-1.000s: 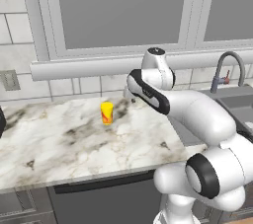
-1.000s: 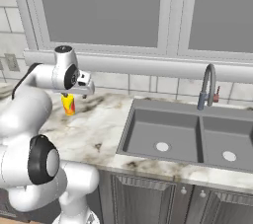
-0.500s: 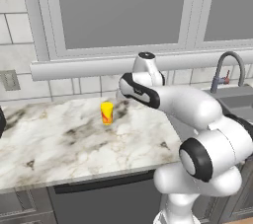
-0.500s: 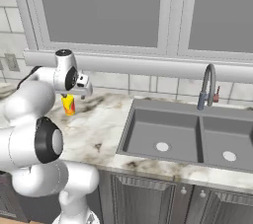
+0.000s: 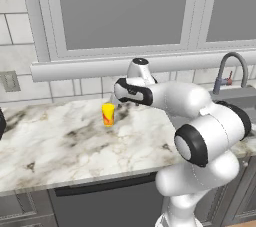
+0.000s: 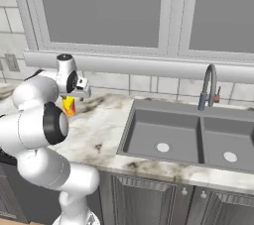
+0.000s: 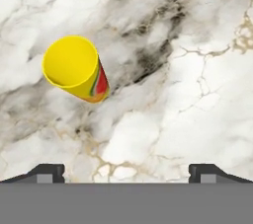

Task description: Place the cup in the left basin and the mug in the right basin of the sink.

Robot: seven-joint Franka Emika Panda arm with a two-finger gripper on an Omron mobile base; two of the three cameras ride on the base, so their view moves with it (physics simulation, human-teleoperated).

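Cup [image 7: 75, 68] — the small yellow tumbler with the red-orange patch on its side — stands upright on the marble desk [image 7: 188, 94], seen from above in the hand view, off to the upper left of the two dark fingertips [image 7: 45, 172]. Those tips sit far apart at the bottom of that view: the gripper [image 7: 126, 174] is spread wide, with nothing between its jaws, and the cup lies well clear of them.

From the left base view the cup [image 5: 108, 114] sits toward the back of the desk [image 5: 55, 146], just beside the arm's hand, which hangs above the marble to the cup's right. In the right base view the cup [image 6: 69, 105] peeks out beneath the hand, partly hidden by the white arm.

Farther along, the sink [image 6: 191, 115] is set into the desk — the left basin [image 6: 149, 132] and the right basin [image 6: 225, 137] each show a round white drain. Behind the divider rises the thin arched faucet [image 6: 209, 84].
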